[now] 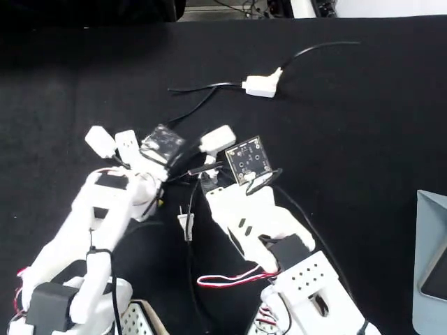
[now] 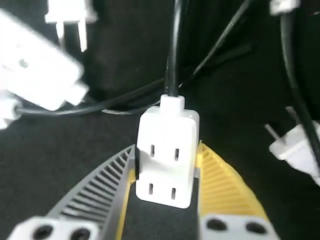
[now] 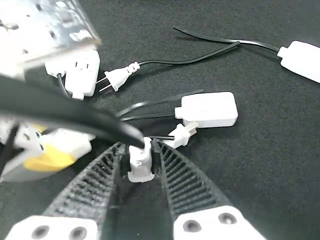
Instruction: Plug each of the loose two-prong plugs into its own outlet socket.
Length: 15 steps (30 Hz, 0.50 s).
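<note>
Table (image 1: 377, 209), black, beneath left arm (image 1: 91, 223) and right arm (image 1: 279, 230), strewn with cords, outlet blocks and plugs. Left gripper (image 2: 167, 150), one grey finger and one yellow, clamped across the sides of a white outlet socket (image 2: 167, 170), slot face toward the wrist camera, black cord (image 2: 172, 50) leaving its far end. Right gripper (image 3: 138, 145), dark ribbed fingers closed on a small white two-prong plug (image 3: 140, 167) by its moulded body, cord running off at the fingertips; prongs not made out. Second outlet socket (image 3: 207, 109) just ahead of that gripper, another plug (image 3: 181, 134) just beside its near corner, apparently not seated. Third outlet (image 1: 260, 86) well apart, toward the far side of the table. Loose plug (image 1: 186, 223) on the table between the two arms, prongs toward the far side. Judged light, hard-shelled plastic throughout, smooth and apt to twist in a pinch; cords springy enough to drag a released piece. Best taken across the flat sides of the plug body, behind the prongs, never by the thin blades or the cord; outlet best held by its long sides, slots left uncovered.
</note>
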Available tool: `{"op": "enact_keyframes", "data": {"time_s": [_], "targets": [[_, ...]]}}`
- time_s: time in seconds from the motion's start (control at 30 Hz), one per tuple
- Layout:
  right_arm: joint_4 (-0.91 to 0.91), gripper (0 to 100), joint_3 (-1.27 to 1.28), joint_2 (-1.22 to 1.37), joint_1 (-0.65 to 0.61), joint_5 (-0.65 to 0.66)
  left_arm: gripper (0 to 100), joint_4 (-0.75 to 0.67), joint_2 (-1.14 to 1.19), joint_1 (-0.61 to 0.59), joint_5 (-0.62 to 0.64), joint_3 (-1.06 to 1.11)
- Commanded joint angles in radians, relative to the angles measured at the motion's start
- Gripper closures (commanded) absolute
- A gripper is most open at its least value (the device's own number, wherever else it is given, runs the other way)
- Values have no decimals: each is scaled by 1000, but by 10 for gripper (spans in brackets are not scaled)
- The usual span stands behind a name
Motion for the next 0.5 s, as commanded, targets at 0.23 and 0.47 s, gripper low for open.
{"op": "enact_keyframes", "data": {"time_s": [0.23,0.47], "targets": [[-18,985,-8,-5,9,0,687,180,0,-74,106,-163],[-18,985,-16,-5,9,0,685,304,-124,-153,115,-254]]}}
